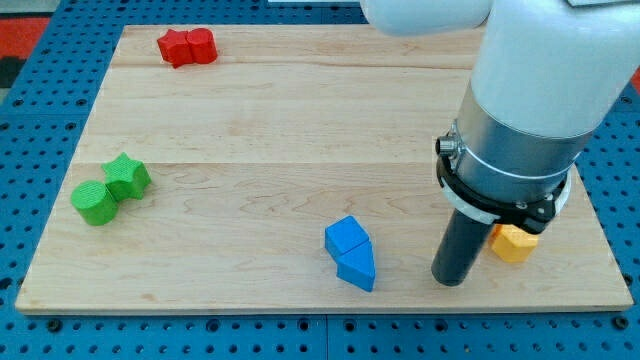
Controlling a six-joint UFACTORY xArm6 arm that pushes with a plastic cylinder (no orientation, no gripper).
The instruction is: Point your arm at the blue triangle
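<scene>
The blue triangle (358,267) lies near the view's bottom, just right of centre, touching a blue cube (346,237) directly above it on its left. My tip (450,281) rests on the board to the right of the blue triangle, with a gap of bare wood between them. The rod rises into the arm's wide grey and white body, which fills the view's upper right.
A yellow block (514,243) sits just right of the rod, partly hidden by the arm. A green star (128,176) and a green cylinder (95,202) touch at the view's left. Two red blocks (187,46) sit at the top left. The wooden board (280,120) ends near the bottom.
</scene>
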